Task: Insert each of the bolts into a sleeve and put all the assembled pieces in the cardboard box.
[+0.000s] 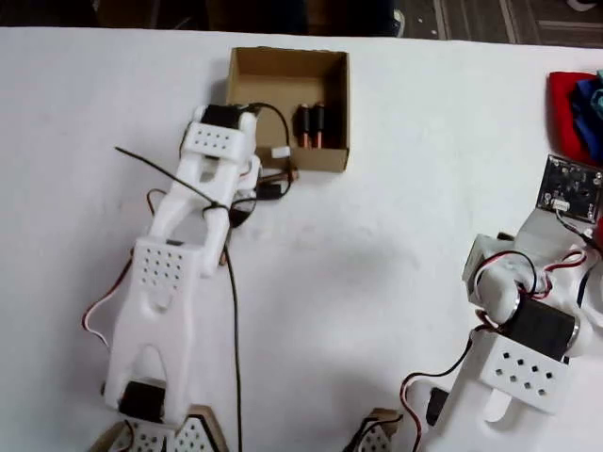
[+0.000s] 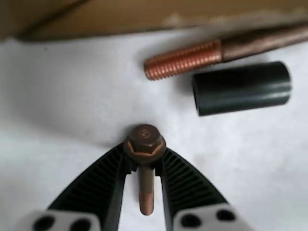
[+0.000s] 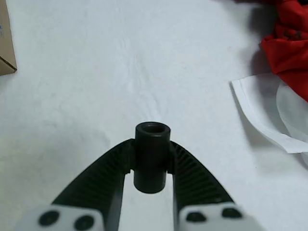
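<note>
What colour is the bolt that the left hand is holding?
Coppery brown; the bolt in the left hand shows best in the left wrist view.

A white surface [image 1: 396, 235] carries it all. Just beyond the tips of the left claw [image 2: 145, 153] lie 1 loose bolt [image 2: 216, 53] and 1 black sleeve [image 2: 243, 87], side by side, near the wall of the cardboard box [image 2: 144, 19]. Well ahead of the right claw [image 3: 151, 147] and off to one side lie a red cloth [image 3: 288, 33] and a white sheet [image 3: 262, 113].
</note>
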`<state>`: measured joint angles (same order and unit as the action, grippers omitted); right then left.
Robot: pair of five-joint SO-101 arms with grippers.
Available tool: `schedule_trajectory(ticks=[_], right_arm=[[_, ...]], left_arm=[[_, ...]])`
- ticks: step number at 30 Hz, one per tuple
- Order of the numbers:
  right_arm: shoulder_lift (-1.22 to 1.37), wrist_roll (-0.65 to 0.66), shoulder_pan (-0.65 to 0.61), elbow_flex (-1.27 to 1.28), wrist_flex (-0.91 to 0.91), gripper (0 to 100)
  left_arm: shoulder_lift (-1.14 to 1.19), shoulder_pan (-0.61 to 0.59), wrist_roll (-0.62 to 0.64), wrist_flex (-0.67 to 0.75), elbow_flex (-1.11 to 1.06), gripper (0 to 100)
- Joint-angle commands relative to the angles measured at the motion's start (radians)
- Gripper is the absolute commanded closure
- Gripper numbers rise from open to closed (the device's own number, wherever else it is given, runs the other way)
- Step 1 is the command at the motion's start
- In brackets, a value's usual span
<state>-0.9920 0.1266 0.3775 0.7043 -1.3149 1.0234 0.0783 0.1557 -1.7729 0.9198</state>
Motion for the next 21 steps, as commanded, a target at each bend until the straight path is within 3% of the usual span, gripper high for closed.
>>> schedule_trajectory(ticks=[1, 7, 13, 17, 21], right_arm=[[-0.028, 0.000, -0.044, -0.025, -0.012, 97.8], [-0.047, -0.002, -0.157, 0.031, -0.015, 97.8], [-0.260, 0.003, -0.263, 0.150, 0.013, 97.8], [-0.452, 0.006, -0.348, 0.327, 0.124, 97.8], [-0.576, -0.002, -0.409, 0.529, 0.292, 97.8]], left_arm=[[-0.069, 0.011, 0.005, -0.008, 0.050, 97], [-0.307, 0.083, 0.006, -0.014, -0.018, 97], [-0.643, 0.190, 0.006, 0.014, -0.351, 98], [-0.904, 0.212, 0.008, 0.183, -0.611, 98], [-1.189, 0.210, 0.098, 0.437, -0.911, 98]])
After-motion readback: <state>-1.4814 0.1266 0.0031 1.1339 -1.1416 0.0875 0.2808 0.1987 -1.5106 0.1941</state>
